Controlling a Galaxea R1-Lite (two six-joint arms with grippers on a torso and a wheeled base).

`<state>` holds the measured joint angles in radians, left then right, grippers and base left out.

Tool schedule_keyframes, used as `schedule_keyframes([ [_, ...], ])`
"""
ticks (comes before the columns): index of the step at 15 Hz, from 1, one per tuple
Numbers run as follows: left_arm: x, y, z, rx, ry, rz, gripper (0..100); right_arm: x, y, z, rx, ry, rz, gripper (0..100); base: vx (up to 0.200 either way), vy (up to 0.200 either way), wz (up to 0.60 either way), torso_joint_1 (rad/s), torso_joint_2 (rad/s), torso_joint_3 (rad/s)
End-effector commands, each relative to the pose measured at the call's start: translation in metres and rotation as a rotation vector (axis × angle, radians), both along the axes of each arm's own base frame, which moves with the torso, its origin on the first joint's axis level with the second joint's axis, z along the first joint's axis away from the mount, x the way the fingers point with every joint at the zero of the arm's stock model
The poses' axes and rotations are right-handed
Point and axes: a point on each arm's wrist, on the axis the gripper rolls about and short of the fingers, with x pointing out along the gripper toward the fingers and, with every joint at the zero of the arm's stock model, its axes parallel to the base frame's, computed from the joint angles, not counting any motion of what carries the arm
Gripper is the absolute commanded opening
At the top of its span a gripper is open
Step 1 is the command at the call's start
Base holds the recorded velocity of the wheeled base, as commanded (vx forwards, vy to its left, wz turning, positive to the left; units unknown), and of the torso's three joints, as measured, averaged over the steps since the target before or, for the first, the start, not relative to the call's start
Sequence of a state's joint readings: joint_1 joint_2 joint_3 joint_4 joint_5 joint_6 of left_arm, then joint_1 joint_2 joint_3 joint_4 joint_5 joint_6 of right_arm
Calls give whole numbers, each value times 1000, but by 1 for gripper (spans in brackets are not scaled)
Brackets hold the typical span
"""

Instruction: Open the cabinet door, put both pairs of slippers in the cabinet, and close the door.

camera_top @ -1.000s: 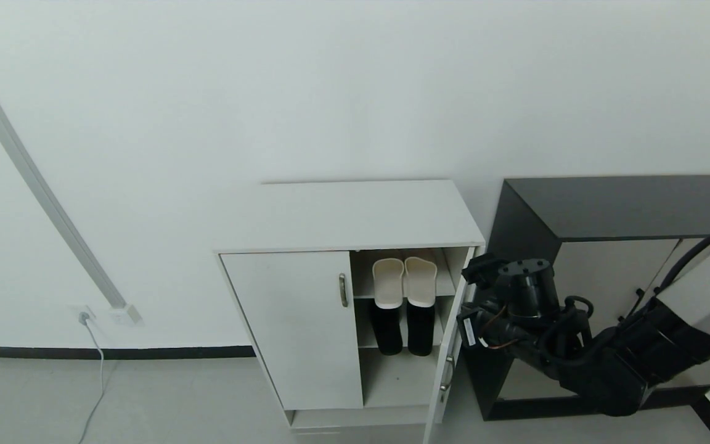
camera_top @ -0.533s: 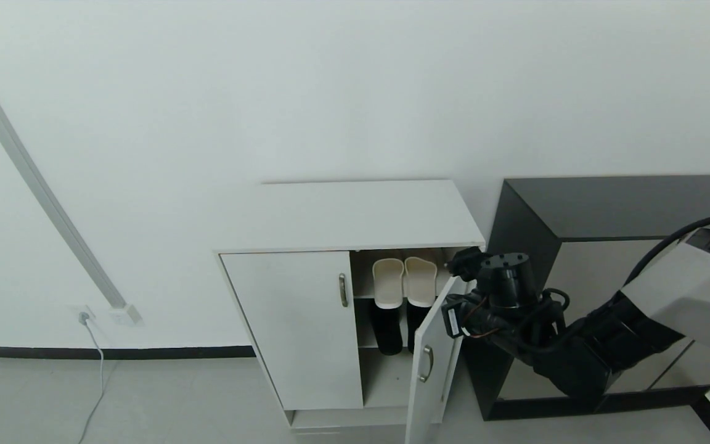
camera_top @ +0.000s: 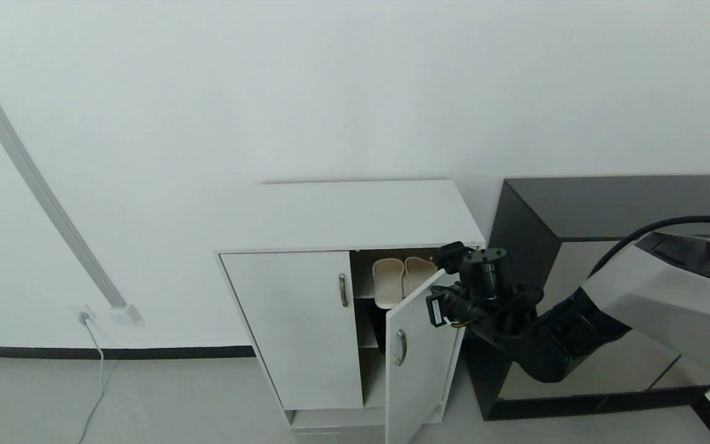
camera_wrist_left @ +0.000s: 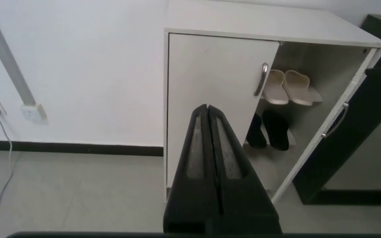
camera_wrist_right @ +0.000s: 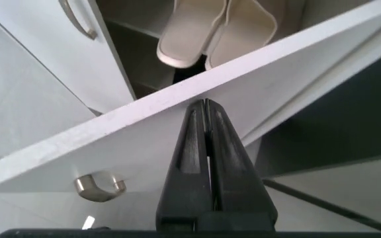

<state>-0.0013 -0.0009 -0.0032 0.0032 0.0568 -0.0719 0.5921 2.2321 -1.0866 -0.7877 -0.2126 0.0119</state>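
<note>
- Right hand (camera_wrist_right: 206, 109): fingers pressed together, holding nothing, with the tips against the cabinet door (camera_top: 420, 364) at its top edge. Closed flat like this it works as a pusher rather than a grasp, so the handle (camera_top: 399, 347) below it goes unused.
- The door stands ajar, angled across the opening.
- Beyond the door from this hand, inside the cabinet (camera_top: 361, 213), the cream slippers (camera_top: 390, 275) lie on the upper shelf and the black slippers (camera_wrist_left: 273, 131) on the shelf beneath. Only the closing seems left.
- Left hand (camera_wrist_left: 208, 114): fingers together, empty, well apart from the cabinet, likely to leave the door's swing free.
</note>
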Motion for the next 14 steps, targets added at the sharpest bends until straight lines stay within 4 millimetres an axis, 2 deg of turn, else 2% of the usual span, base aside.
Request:
schedule_keyframes([
  [1, 0, 0, 0, 0, 1, 1, 0, 8, 5, -10, -3, 5, 1, 0, 0, 0, 0, 0, 0, 0],
  [7, 0, 0, 0, 0, 1, 0, 0, 43, 19, -22, 25, -41, -17, 0, 0, 0, 0, 0, 0, 0],
  [14, 0, 0, 0, 0, 1, 1, 0, 73, 18, -32, 40, -67, -52, 0, 0, 0, 0, 0, 0, 0],
])
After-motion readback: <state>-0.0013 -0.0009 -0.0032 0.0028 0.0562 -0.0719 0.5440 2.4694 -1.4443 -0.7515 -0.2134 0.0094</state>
